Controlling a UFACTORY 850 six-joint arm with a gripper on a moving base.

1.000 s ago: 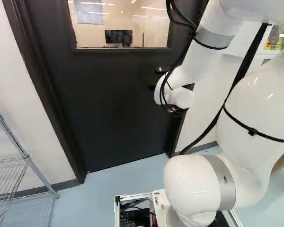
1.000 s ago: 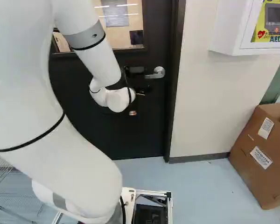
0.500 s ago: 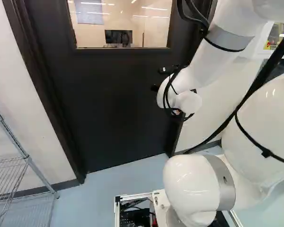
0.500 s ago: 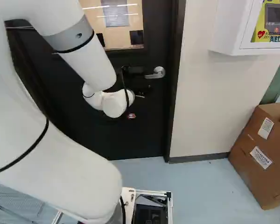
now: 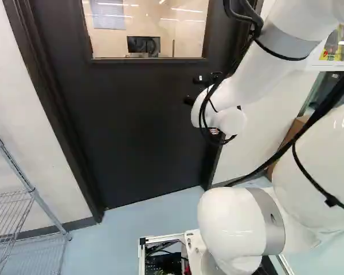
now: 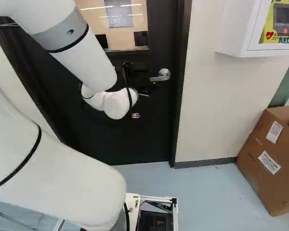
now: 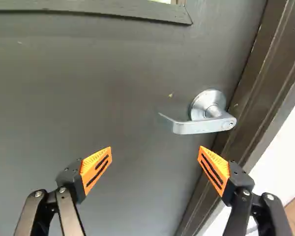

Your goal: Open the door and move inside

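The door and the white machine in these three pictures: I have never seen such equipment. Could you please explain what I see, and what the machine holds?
The machine is a robot arm on a moving base. Two pictures come from cameras on that base, behind the arm; the third looks along the tool from the wrist.

Ahead is a dark, closed door with a window and a metal handle. The tool's two fingers, with orange pads, are open and hold nothing.

On the floor stand a wire rack, left in the left base view, and a cardboard box, right in the right base view.
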